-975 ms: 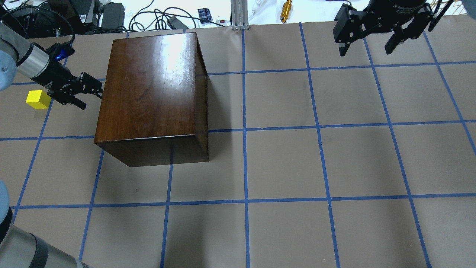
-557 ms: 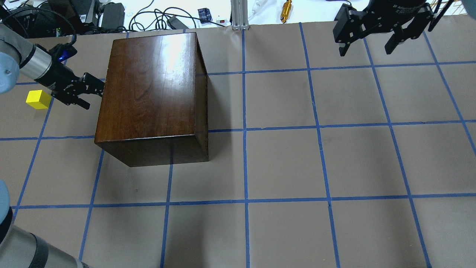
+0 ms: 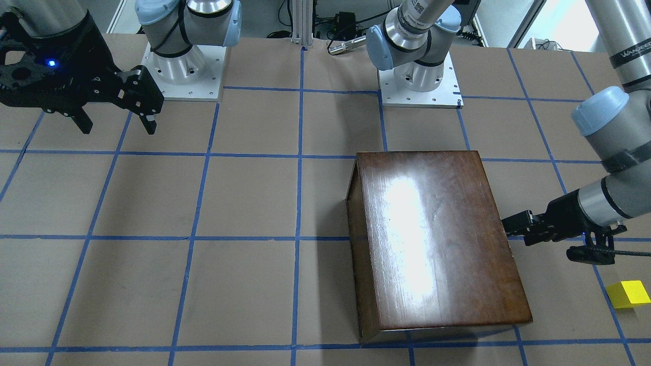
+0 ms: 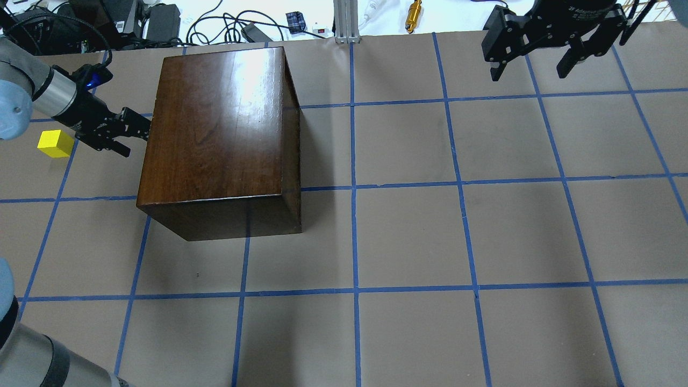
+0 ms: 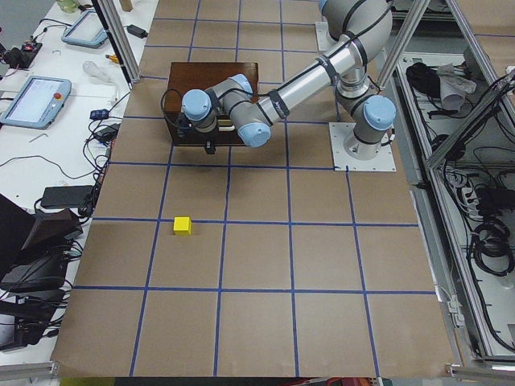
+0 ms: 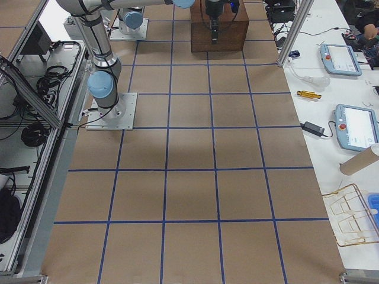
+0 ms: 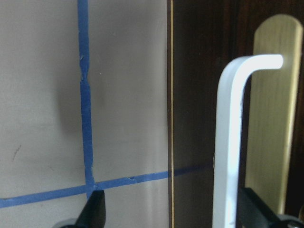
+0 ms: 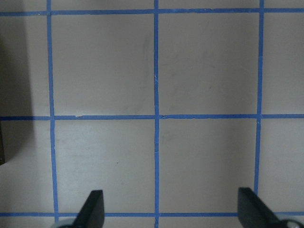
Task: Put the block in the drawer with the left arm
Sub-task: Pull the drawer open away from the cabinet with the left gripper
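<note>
Reading the overhead view from left to right, we take the wooden box [image 4: 215,123] as the reference. The yellow block [image 4: 55,143] lies on the paper-covered table [image 4: 430,242] to the left of the box. It is well apart from the box, outside the drawer and touched by nothing. Between the block and the box we find the left gripper [image 4: 133,141], pointing steeply down on the left arm [image 4: 51,97] beside the box's left face. Its fingers are spread, and one fingertip is just beside that face. In the left wrist view the two fingertips [image 7: 95,211] stand wide apart and the dark drawer front [image 7: 199,95] fills the right half. A pale bent handle [image 7: 229,142] on a brass plate [image 7: 270,118] sits between the fingertips, nearer the right one; we cannot tell whether either finger touches it. To the right of the box and well apart from it, the right gripper [image 4: 529,72] hangs above the table, fingers spread and holding nothing.
</note>
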Robot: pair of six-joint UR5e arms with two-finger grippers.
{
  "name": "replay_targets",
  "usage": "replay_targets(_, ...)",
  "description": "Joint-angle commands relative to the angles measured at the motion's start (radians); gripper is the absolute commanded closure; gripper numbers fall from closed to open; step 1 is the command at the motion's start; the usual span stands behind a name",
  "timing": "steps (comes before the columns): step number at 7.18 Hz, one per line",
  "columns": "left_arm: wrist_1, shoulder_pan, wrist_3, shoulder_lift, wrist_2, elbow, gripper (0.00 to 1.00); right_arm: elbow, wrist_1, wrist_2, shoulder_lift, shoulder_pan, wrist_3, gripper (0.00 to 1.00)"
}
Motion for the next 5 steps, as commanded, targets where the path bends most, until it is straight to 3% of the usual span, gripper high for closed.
replay_targets(1,0.003,0.01,0.02,0.0,0.001,0.002,0.02,0.0,0.0,-0.001,0.0,0.0,0.0,0.0)
replay_targets(5,0.004,0.022,0.077,-0.005,0.005,0.012,0.02,0.0,0.0,-0.001,0.0,0.0,0.0,0.0)
